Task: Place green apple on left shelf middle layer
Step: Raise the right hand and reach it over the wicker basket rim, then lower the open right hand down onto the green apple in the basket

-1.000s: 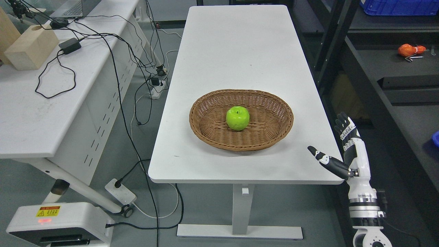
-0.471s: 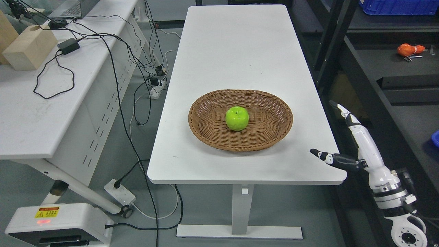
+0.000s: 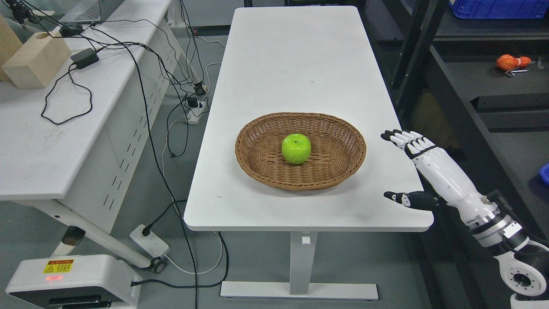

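Observation:
A shiny green apple (image 3: 296, 148) lies in the middle of a brown wicker basket (image 3: 261, 167) on the white table (image 3: 300, 60). My right hand (image 3: 396, 167) reaches in from the lower right over the table's right edge, to the right of the basket and apart from it. Its fingers (image 3: 407, 140) are stretched out flat and the thumb (image 3: 405, 199) is spread wide, with nothing held. The left arm does not show.
A dark shelf unit (image 3: 476, 86) stands at the right, with an orange object (image 3: 512, 62) on one layer and a blue bin (image 3: 497, 9) above. A second white table (image 3: 38, 141) at the left carries cables, a power adapter (image 3: 85, 58) and a wooden block (image 3: 36, 60).
My right hand has swung from upright at the table's corner to leaning left over the table edge, fingers now pointing toward the basket. The apple and basket have not moved.

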`<state>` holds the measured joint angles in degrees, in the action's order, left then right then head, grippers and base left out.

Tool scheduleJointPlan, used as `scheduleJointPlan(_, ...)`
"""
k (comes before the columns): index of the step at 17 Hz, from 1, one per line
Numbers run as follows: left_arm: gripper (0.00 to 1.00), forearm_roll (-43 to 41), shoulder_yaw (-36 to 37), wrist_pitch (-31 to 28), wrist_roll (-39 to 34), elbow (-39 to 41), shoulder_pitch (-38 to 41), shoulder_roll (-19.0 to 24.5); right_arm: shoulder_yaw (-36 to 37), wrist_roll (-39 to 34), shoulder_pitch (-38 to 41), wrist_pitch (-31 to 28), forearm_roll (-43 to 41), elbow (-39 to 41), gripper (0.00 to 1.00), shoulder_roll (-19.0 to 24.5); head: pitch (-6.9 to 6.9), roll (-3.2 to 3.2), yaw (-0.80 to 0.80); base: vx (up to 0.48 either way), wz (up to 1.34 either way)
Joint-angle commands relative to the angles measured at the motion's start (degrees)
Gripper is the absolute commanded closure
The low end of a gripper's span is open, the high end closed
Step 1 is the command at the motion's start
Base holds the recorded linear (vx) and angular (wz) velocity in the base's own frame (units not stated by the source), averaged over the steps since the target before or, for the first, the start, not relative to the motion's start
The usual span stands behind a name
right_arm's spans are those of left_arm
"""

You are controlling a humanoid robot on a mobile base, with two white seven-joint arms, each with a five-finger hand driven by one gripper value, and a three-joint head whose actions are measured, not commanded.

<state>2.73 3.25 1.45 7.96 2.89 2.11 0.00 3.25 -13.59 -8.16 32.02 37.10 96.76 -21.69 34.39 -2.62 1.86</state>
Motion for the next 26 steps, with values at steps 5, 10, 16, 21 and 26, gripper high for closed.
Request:
scheduleJointPlan(5, 0.00, 0.0, 0.0, 0.0, 0.0, 0.0, 0.0, 1.0, -13.7, -5.2, -8.5, -1.6, 6.6, -4.0, 0.00, 3.4, 0.00, 0.00, 0.00, 0.000, 0.00)
scheduleJointPlan(10, 0.00, 0.0, 0.0, 0.0, 0.0, 0.0, 0.0, 1.0, -12.6, -5.5, -13.5, -2.8, 3.4, -9.3, 0.00, 4.4, 0.00, 0.00, 0.00, 0.000, 0.00)
scheduleJointPlan(16, 0.00, 0.0, 0.0, 0.0, 0.0, 0.0, 0.0, 1.0, -12.6, -5.6, -14.8, -3.0, 3.5, -12.2, 0.00, 4.6, 0.00, 0.00, 0.00, 0.000, 0.00)
scheduleJointPlan(21, 0.00, 0.0, 0.0, 0.0, -0.1, 0.0, 0.0, 1.0, -12.6, -6.5, -14.7, -3.2, 3.5, -13.0, 0.00, 4.6, 0.00, 0.00, 0.00, 0.000, 0.00)
scheduleJointPlan(26, 0.00, 0.0, 0.0, 0.0, 0.0, 0.0, 0.0, 1.0, -12.5, -7.2, -14.3, -3.2, 2.6, -12.9, 0.00, 4.7, 0.00, 0.00, 0.00, 0.000, 0.00)
